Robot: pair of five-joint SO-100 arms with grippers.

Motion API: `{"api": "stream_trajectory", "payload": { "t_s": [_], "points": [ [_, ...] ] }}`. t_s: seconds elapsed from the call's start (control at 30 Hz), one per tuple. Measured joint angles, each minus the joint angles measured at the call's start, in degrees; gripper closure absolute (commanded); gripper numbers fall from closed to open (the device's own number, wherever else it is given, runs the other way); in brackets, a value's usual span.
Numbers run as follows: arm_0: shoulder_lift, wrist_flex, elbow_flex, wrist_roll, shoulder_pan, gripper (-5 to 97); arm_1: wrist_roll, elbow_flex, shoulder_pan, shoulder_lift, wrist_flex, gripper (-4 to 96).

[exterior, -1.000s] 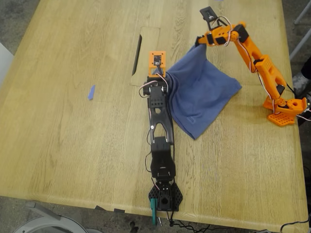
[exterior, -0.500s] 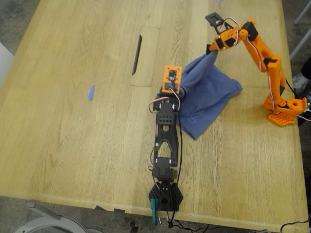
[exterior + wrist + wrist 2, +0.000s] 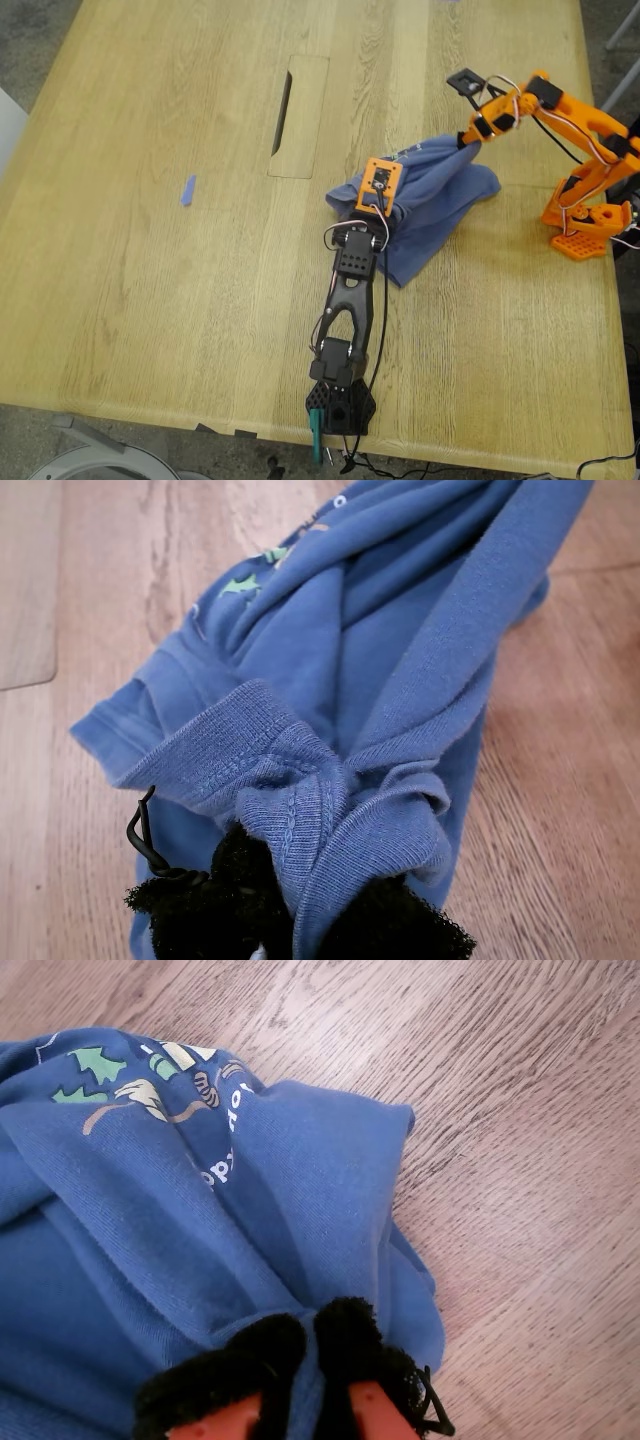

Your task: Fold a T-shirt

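The slate-blue T-shirt (image 3: 440, 195) lies bunched on the wooden table, right of centre in the exterior view. My first gripper (image 3: 385, 207), on the black arm, is shut on a ribbed hem of the T-shirt (image 3: 400, 650) at the cloth's left end in the exterior view. My second gripper (image 3: 468, 142), on the orange arm, is shut on the far edge of the T-shirt (image 3: 150, 1240) and holds it slightly raised. The green-and-yellow print (image 3: 150, 1080) faces up between folds. The black pads (image 3: 380, 920) are sunk in cloth.
A small blue scrap (image 3: 188, 190) lies at the exterior view's left. A long slot (image 3: 284, 100) in an inset panel cuts the table behind the shirt. The orange arm's base (image 3: 585, 225) stands near the table's right edge in that view, the black arm's base (image 3: 340, 408) at the near edge.
Both grippers have carried their held edges toward the exterior view's right and nearer the camera. The spread shirt has collapsed into a narrower, bunched heap.
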Motion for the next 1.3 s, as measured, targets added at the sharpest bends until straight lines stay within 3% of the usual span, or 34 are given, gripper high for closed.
{"api": "stream_trajectory", "payload": {
  "t_s": [0.77, 1.3],
  "points": [
    [19.78, 2.02, 17.40, 0.09, 27.42, 92, -0.35, 28.48, -6.86, 35.60, 11.16, 91.0],
    [28.21, 1.49, 29.97, 0.09, 34.37, 92, -0.35, 39.90, -14.77, 49.83, 14.59, 91.0]
  ]
}}
